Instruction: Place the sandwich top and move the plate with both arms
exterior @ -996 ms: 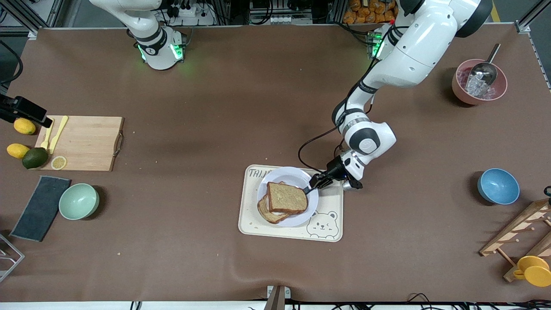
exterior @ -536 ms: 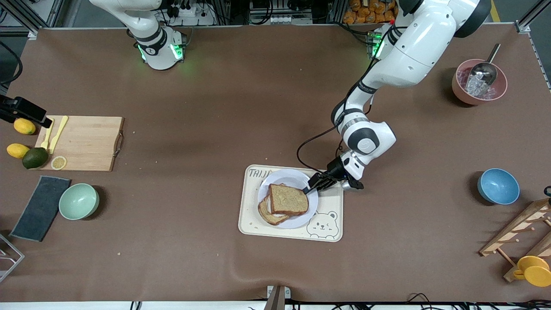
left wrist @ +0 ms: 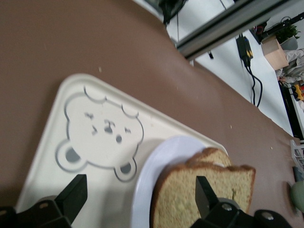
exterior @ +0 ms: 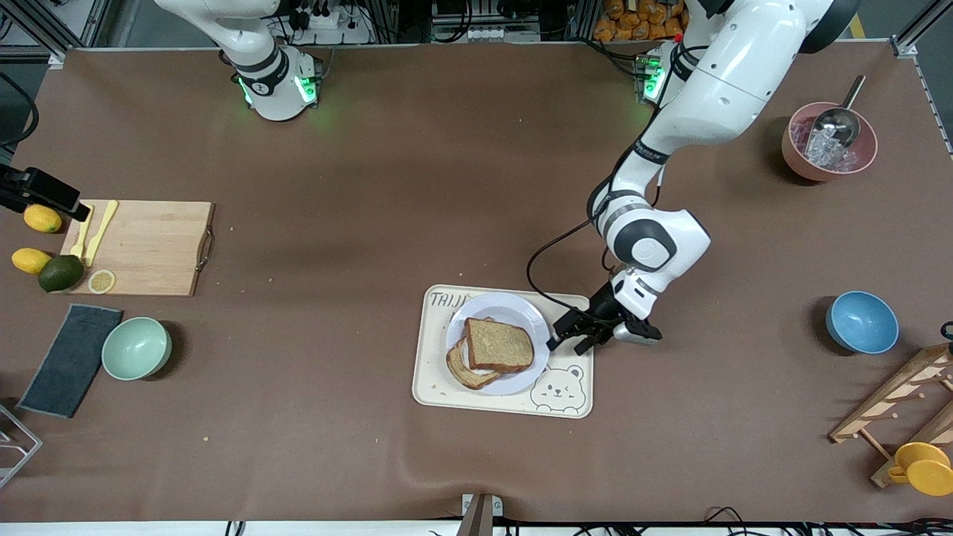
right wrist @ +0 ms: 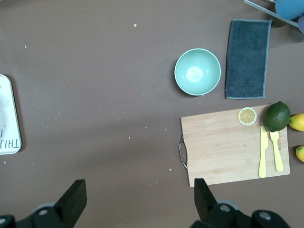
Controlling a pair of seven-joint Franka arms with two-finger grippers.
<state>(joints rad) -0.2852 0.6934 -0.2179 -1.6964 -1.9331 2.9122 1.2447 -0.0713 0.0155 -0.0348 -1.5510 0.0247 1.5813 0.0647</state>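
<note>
White plate (exterior: 497, 309) sits on the cream tray (exterior: 439, 380), with the top slice (exterior: 499, 345) already resting on the lower slice (exterior: 460, 370), slightly askew. I judge the placing step done and the plate move next.

I have the left gripper (exterior: 575, 336) over the tray at the plate's rim, on the side toward the left arm's end of the table. In the left wrist view its fingers (left wrist: 72, 194) are spread wide and hold nothing, and the plate (left wrist: 147, 183) lies straight ahead between them.

The right gripper (right wrist: 137, 202) is also wide open and empty. It waits high over bare table near the cutting board (right wrist: 228, 145) and green bowl (right wrist: 197, 72), well apart from the plate. The left arm is clearly the nearer one; the right must cross to the plate's free rim.
</note>
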